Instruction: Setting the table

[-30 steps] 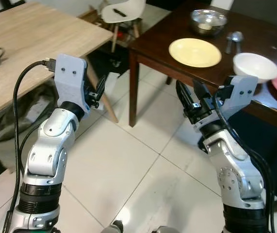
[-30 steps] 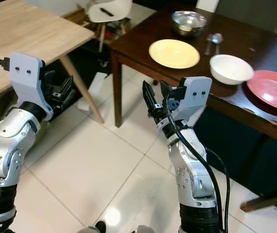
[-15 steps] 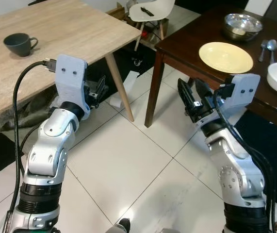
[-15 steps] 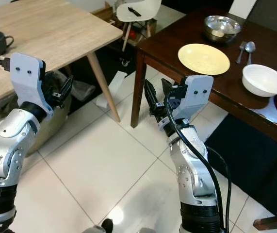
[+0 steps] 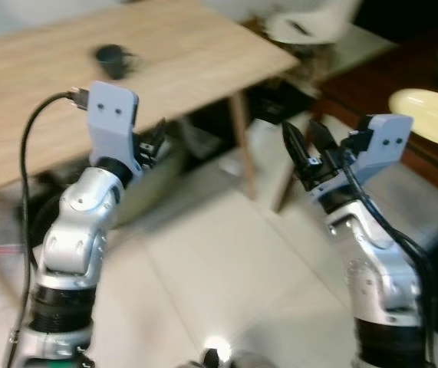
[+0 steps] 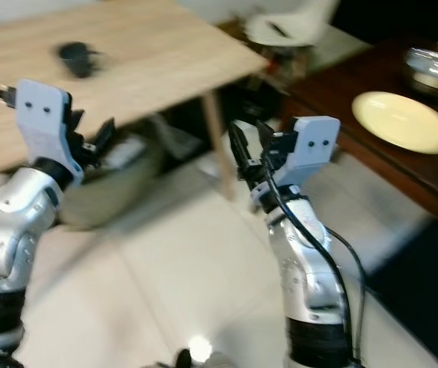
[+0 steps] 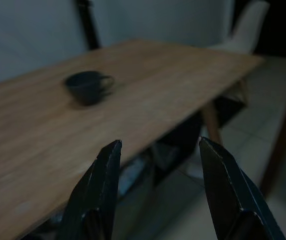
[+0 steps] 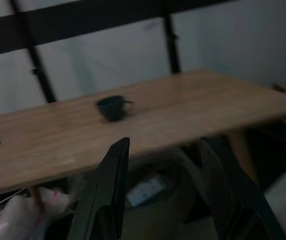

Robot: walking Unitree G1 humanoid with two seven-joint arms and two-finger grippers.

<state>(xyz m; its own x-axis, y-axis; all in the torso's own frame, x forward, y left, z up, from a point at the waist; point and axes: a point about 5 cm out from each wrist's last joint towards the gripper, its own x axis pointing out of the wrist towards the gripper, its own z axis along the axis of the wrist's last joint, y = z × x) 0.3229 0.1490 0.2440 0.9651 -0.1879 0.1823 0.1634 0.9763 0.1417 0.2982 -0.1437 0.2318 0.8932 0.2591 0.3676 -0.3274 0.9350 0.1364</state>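
A long light wooden counter [image 5: 42, 100] spans the far left of the scene, blurred in both eye views. To the right stands a dark wooden counter [image 6: 418, 165], its near corner reaching toward the robot. Pale floor tiles [image 5: 203, 284] lie between and below them, and a white chair [image 6: 288, 23] sits beyond the gap between the two counters.

On the dark counter lies a yellow plate [image 6: 399, 120], with a metal bowl [image 6: 433, 69] just behind it at the far edge. On the light counter stands a dark cup [image 7: 86, 87], upright, handle to one side, well in from the edge.

Both arms are raised before the robot. The left pincer [image 7: 158, 147] is held in front of the light counter's near edge, its two black fingers spread wide with nothing between them; the cup lies ahead of it and above the gap, well apart from the fingertips. The right pincer [image 8: 168, 145] hangs over the floor between the two counters, its fingers likewise spread wide and empty. It points toward the light counter, where the cup shows beyond it, far from its tips. The yellow plate lies to the right of this pincer, well apart from it.
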